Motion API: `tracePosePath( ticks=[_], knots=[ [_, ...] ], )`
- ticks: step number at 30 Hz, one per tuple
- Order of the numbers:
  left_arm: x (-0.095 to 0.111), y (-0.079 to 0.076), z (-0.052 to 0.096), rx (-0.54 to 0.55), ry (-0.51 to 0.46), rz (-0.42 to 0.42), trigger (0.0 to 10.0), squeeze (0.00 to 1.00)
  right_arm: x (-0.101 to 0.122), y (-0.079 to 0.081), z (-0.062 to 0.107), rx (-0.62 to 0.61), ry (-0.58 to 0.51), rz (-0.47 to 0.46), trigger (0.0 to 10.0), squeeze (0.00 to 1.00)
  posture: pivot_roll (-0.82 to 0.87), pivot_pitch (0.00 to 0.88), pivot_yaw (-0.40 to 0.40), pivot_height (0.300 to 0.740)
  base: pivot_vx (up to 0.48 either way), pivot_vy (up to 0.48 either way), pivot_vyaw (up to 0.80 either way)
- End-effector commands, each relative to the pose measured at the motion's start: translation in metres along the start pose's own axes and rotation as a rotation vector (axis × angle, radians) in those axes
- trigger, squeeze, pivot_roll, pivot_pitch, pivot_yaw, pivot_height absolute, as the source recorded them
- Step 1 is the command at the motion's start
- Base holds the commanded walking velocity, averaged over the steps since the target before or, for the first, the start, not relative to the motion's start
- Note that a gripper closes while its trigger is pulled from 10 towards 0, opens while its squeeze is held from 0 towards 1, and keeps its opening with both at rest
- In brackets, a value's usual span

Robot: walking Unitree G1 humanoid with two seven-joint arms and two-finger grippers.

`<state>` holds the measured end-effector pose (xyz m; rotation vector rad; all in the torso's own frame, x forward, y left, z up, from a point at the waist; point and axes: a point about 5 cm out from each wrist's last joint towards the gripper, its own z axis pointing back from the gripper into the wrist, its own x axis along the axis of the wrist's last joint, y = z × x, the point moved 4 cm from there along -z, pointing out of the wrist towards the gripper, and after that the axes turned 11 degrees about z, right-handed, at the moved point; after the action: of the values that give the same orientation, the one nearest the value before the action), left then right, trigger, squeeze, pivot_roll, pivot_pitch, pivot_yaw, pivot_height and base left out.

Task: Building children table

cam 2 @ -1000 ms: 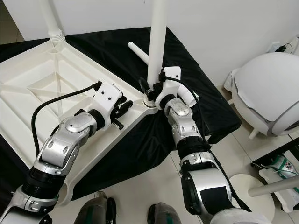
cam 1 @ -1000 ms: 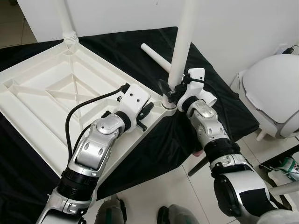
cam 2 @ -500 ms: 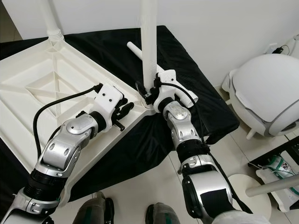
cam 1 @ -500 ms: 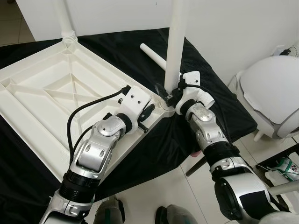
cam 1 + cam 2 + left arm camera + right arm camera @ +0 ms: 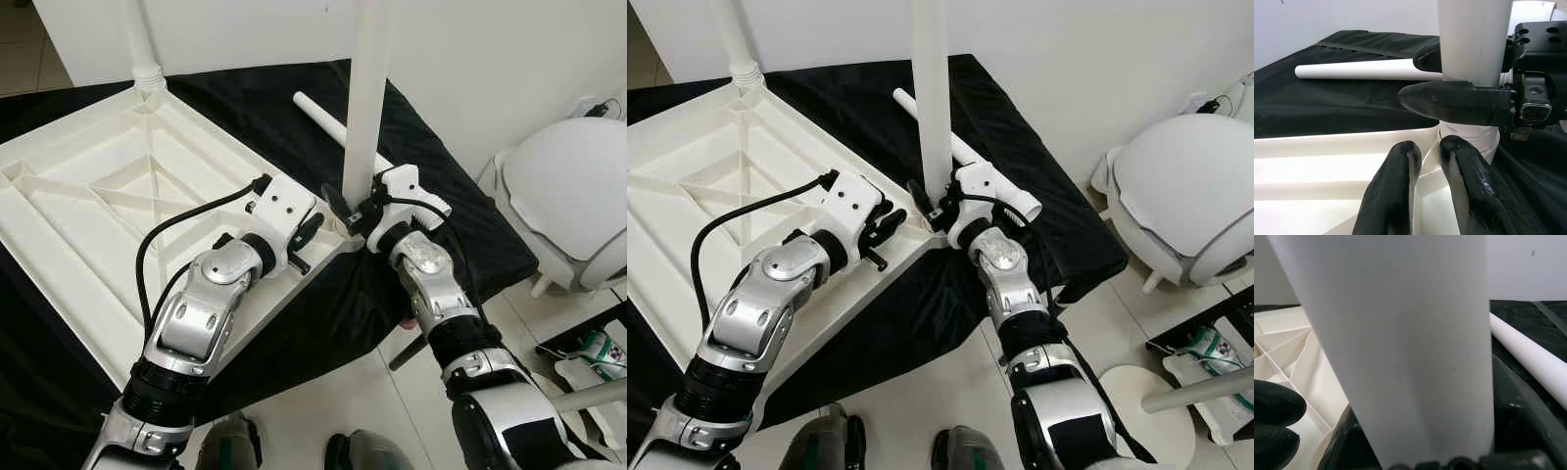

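Observation:
The white tabletop (image 5: 78,245) lies upside down on a black cloth. One leg (image 5: 137,44) stands in its far corner. At the near right corner a second white leg (image 5: 364,98) stands almost upright in its socket, and my right gripper (image 5: 351,211) is shut around its base. In the left wrist view one of the right gripper's fingers (image 5: 1449,100) crosses in front of that leg. My left gripper (image 5: 309,235) is shut, its tips hovering over the tabletop's inside near the socket. A loose leg (image 5: 318,116) lies on the cloth behind.
A rounded white plastic seat (image 5: 573,196) stands on the tiled floor to the right. The black cloth (image 5: 460,225) drops off just right of the socket corner. A white wall runs close behind the table.
The leg in my right gripper has swung from leaning right to nearly upright, and the right wrist has shifted slightly left with it. My left gripper has stayed still above the tabletop.

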<state>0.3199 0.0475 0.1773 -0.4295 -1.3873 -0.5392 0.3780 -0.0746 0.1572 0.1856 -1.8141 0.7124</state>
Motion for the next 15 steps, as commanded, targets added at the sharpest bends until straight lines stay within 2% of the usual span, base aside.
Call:
tracePosePath(
  ticks=[1, 4, 9, 15],
  knots=[
    [0.002, 0.005, 0.002, 0.052, -0.004, -0.007, 10.0, 0.0, -0.022, 0.005, 0.01, -0.004, 0.081, -0.06, 10.0, 0.0, 0.0, 0.05, -0.038, 0.74, 0.0, 0.0, 0.0],
    [0.002, 0.004, 0.002, 0.053, -0.004, -0.01, 10.0, 0.0, -0.029, 0.002, 0.013, -0.025, 0.106, -0.123, 10.0, 0.0, 0.0, 0.049, -0.036, 0.74, 0.0, 0.0, 0.0],
    [0.003, 0.004, 0.002, 0.054, -0.006, -0.013, 10.0, 0.0, -0.035, -0.003, 0.014, -0.059, 0.129, -0.168, 10.0, 0.0, 0.0, 0.049, -0.037, 0.74, 0.0, 0.0, 0.0],
    [0.004, 0.004, 0.002, 0.053, -0.009, -0.015, 10.0, 0.0, -0.039, -0.001, 0.012, -0.051, 0.163, -0.169, 10.0, 0.0, 0.0, 0.051, -0.037, 0.74, 0.0, 0.0, 0.0]
  ],
)
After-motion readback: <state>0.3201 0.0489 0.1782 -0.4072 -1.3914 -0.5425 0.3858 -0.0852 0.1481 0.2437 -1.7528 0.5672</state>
